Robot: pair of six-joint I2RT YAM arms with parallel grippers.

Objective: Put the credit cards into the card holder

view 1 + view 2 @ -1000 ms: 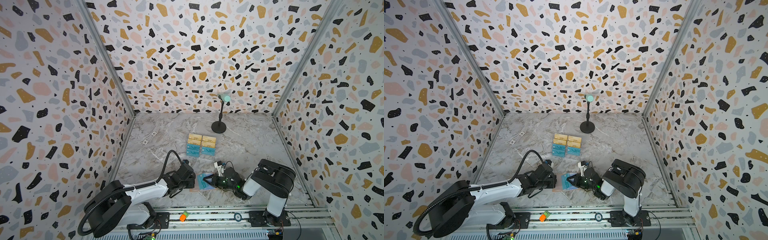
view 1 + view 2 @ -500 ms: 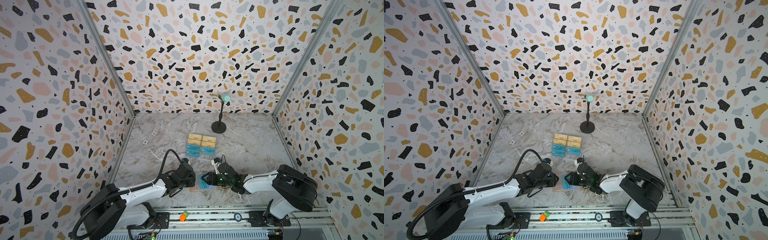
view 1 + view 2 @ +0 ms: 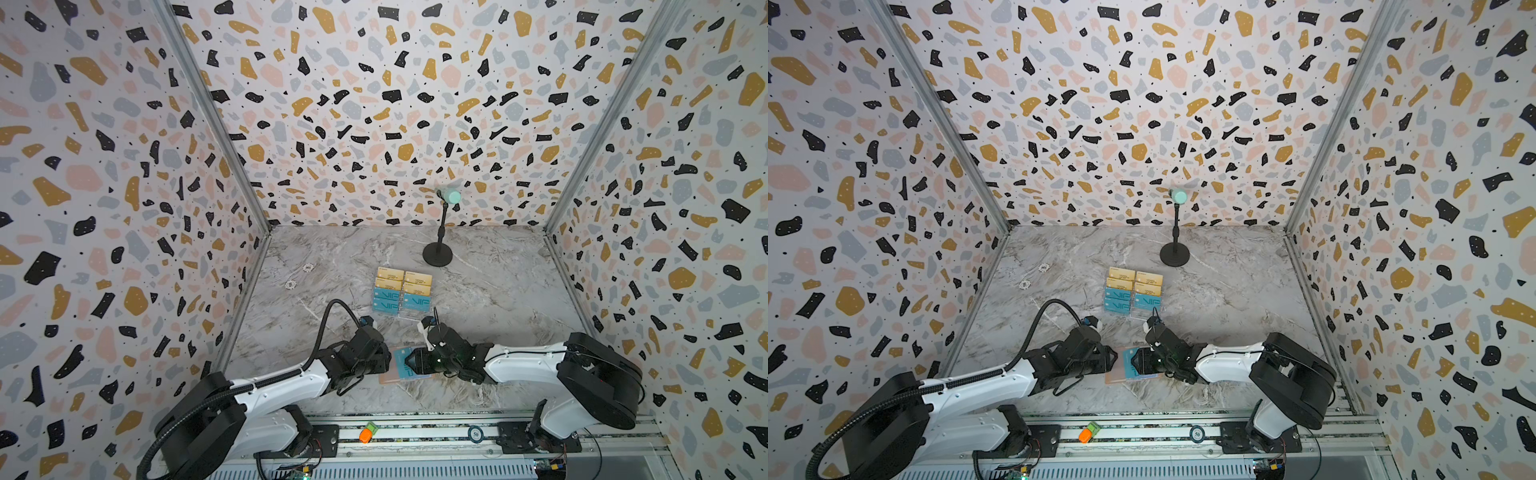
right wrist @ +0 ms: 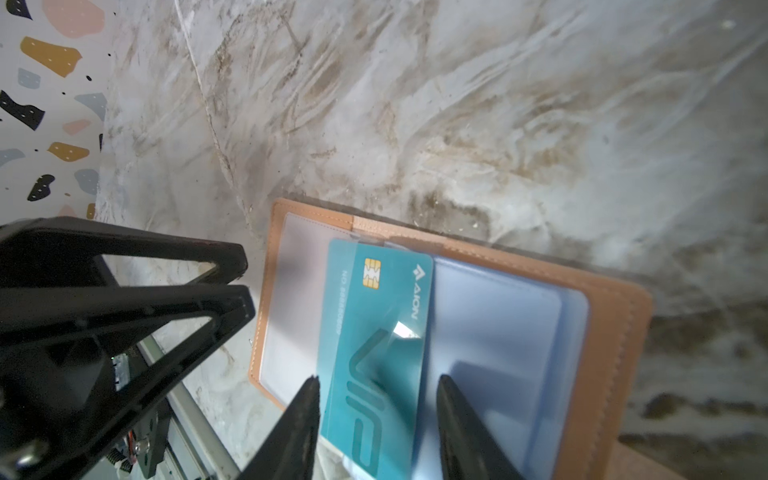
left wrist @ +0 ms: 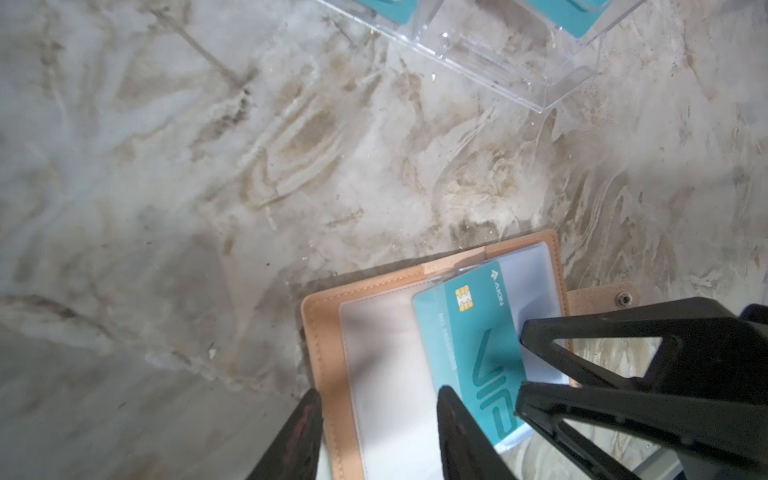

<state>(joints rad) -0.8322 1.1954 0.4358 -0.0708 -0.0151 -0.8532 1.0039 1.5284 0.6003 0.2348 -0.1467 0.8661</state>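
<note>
The salmon-pink card holder [image 3: 385, 376] [image 3: 1113, 374] lies open on the marble floor near the front, its clear sleeves up [image 5: 324, 332] [image 4: 602, 332]. A teal VIP credit card [image 5: 469, 340] [image 4: 374, 324] lies across its middle, one edge seemingly under a sleeve. My left gripper [image 3: 384, 361] [image 5: 378, 395] hovers open over the holder's left page, touching nothing. From the other side my right gripper [image 3: 409, 363] [image 4: 379, 380] stands open astride the card without pinching it. More teal and gold credit cards [image 3: 401, 293] [image 3: 1133, 291] stand in a clear rack behind.
The clear acrylic rack [image 5: 519, 54] sits just behind the holder. A black stand with a mint-green head [image 3: 438, 253] is at the back. Two small white rings [image 3: 308, 267] lie left of the rack. An orange piece [image 3: 365, 432] rests on the front rail.
Both grippers have gone from shut to open. The right arm stretched out leftward and let go of the teal card, which now lies on the holder.
</note>
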